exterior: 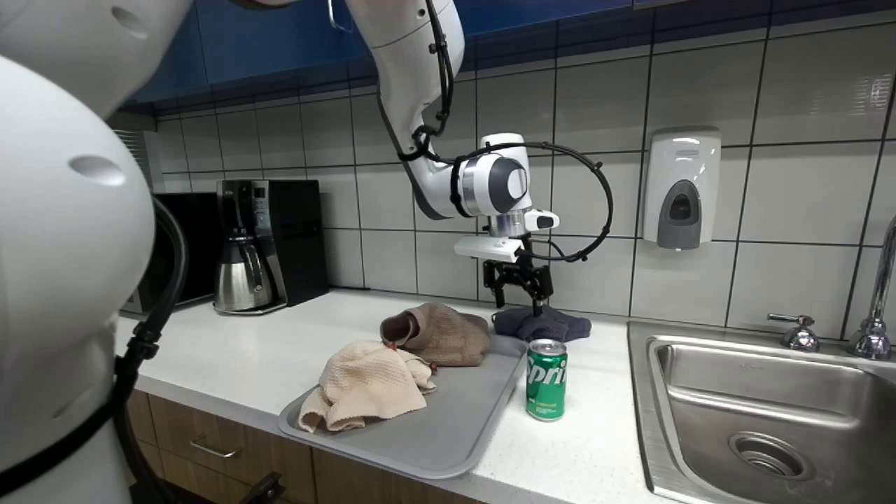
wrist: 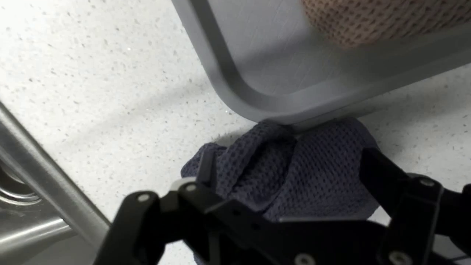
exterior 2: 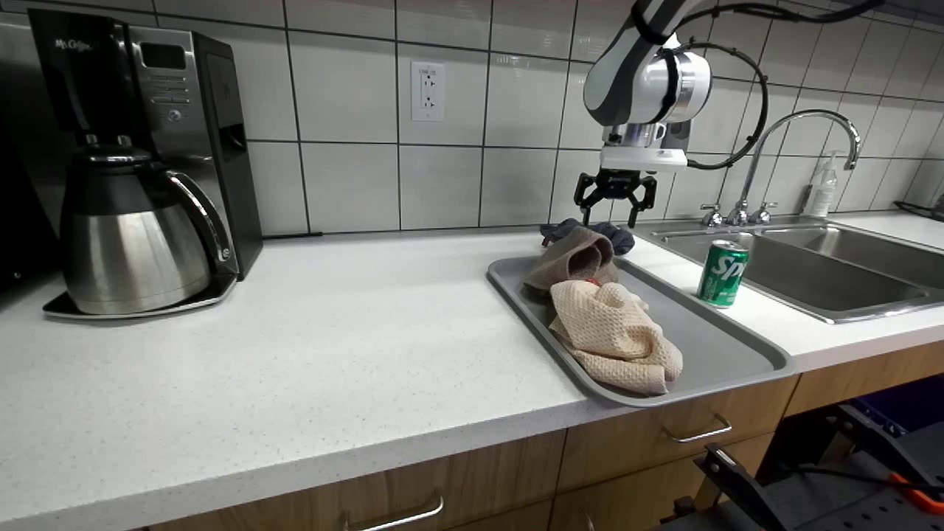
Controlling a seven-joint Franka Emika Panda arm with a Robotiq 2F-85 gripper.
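Tray (exterior 2: pixel 715 350) holds two cloths (exterior 2: pixel 601 313) (dark cloth (wrist: pixel 312 176) outside).

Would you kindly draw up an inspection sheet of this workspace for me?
Surface: white speckled countertop.
Job's things: dark cloth, crumpled on the countertop at a corner of the grey tray.
Clutter: brown cloth and beige cloth on the tray; Sprite can upright beside it.
Grippers: one gripper, open over the dark cloth, gripping nothing; contact unclear.
Cables: black cable looping out sideways above the gripper.
Surroundings: steel sink, coffee maker, wall-mounted soap dispenser, tiled wall.
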